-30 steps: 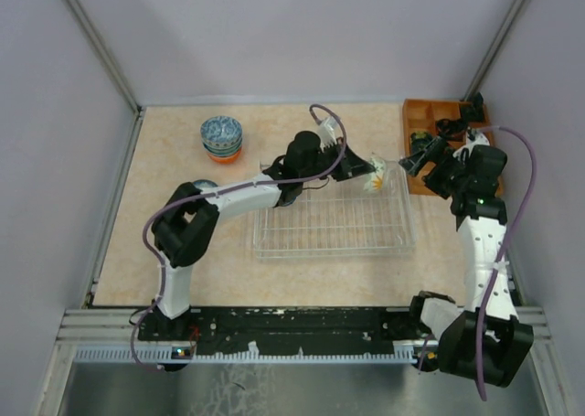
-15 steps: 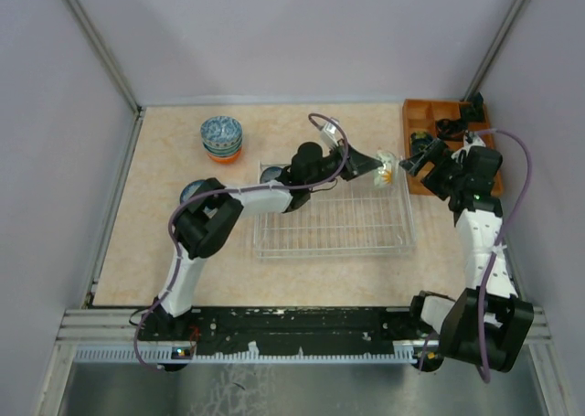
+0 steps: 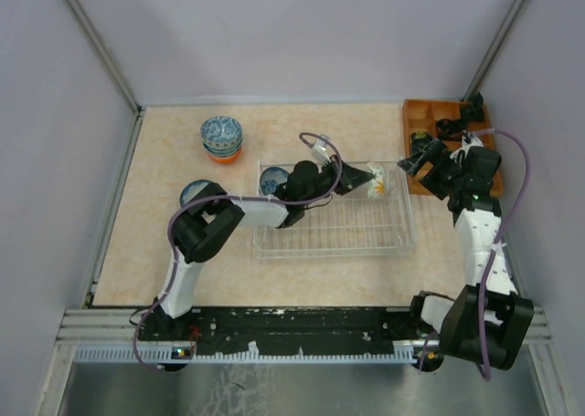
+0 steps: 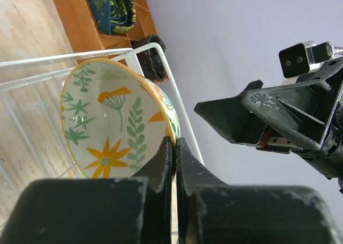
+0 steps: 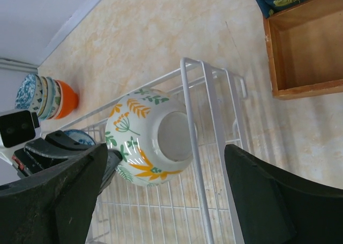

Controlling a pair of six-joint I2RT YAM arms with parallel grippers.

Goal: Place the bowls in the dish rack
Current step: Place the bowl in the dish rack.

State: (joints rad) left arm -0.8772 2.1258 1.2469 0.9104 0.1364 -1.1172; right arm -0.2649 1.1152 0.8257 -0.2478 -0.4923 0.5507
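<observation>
1. since half a second earlier, the left end effector had moved down, and the patterned bowl had come from above the far right rim of the dish rack to just inside that corner.
2. the left end effector was pinched narrow on the bowl's rim, one finger inside and one outside. the bowl lay tipped on its side, with its foot turned toward the rack's right side.
3. whether the bowl touched the rack's wires could not be told from any view.
4. the right end effector gaped wide and held nothing. it sat just beyond the rack's right side, near the orange tray.
5. a blue bowl sat in the rack's far left corner, and a second blue bowl stood on the bench just left of the rack. the stack of bowls waited beyond the rack's far left corner.
6. the step in hand looked like setting the patterned bowl down, and it seemed best lowered until its weight rested on the wire floor before any release.
7. the bowl probably needed keeping off the raised corner wire, since glazed ceramic could slide or roll on thin wire.
8. a small opening seemed wise, followed by a straight withdrawal along the fingers' line, so the inner finger did not drag the bowl over.
9. placing it tight in that corner would likely leave room for the remaining bowls.
</observation>
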